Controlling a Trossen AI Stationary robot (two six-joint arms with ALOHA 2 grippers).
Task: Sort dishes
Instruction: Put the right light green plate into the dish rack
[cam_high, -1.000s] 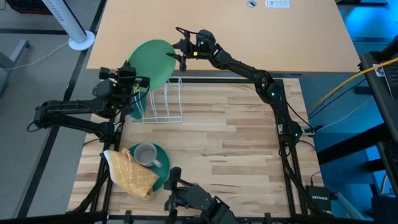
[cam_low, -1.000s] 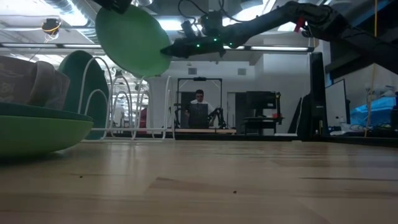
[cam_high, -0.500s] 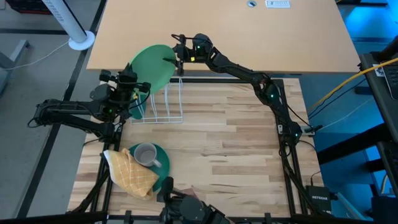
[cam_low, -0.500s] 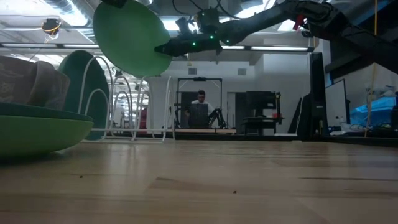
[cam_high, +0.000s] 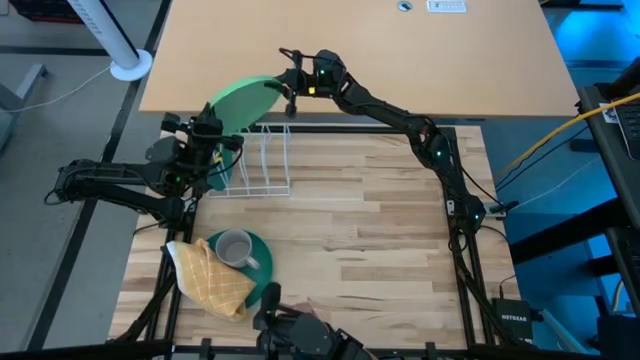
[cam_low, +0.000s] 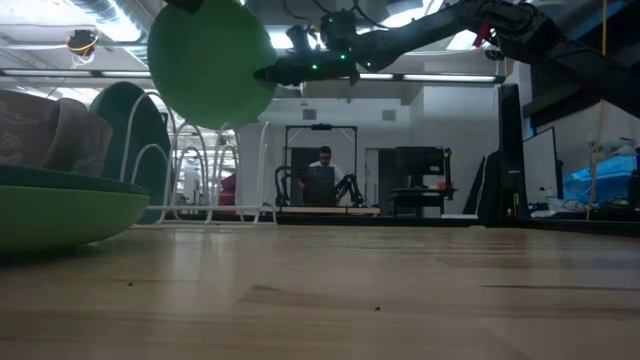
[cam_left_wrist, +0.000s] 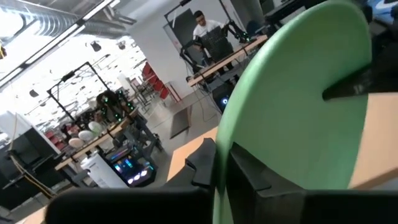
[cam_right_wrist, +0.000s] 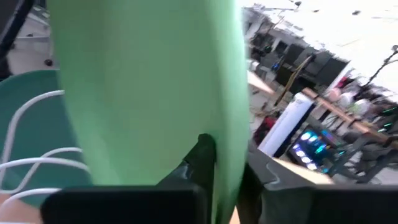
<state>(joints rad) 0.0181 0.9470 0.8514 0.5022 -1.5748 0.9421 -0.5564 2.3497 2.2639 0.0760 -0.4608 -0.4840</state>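
Observation:
Both grippers hold a light green plate (cam_high: 243, 100) in the air above the far side of the white wire rack (cam_high: 265, 165). My left gripper (cam_high: 213, 128) is shut on its left rim and my right gripper (cam_high: 283, 88) on its right rim. A teal plate (cam_high: 217, 172) stands on edge in the rack's left slots. Near the table's front left, a grey mug (cam_high: 233, 248) sits on another teal plate (cam_high: 262, 262), partly on a yellow checked cloth (cam_high: 210, 280). My left gripper pinches the light green plate's rim (cam_left_wrist: 227, 134) between its two fingers, one on each face, coming from the table's left side. The plate is lifted clear and stands tilted above the rack. My right gripper pinches the opposite rim (cam_right_wrist: 230, 140) between its two fingers, one on each face, reaching level from the right. The plate hangs clear of the rack between the two grippers.
The rack's right slots (cam_high: 280, 160) stand free. The light wooden tabletop (cam_high: 380, 230) lies bare to the right of the rack. A tan desk (cam_high: 400, 60) lies beyond the far edge. A person (cam_low: 320, 160) sits in the room behind.
My right gripper has shut on the light green plate's right rim. The plate has tipped from nearly flat toward standing on edge, its face now turned more toward the near edge, and it stays above the rack.

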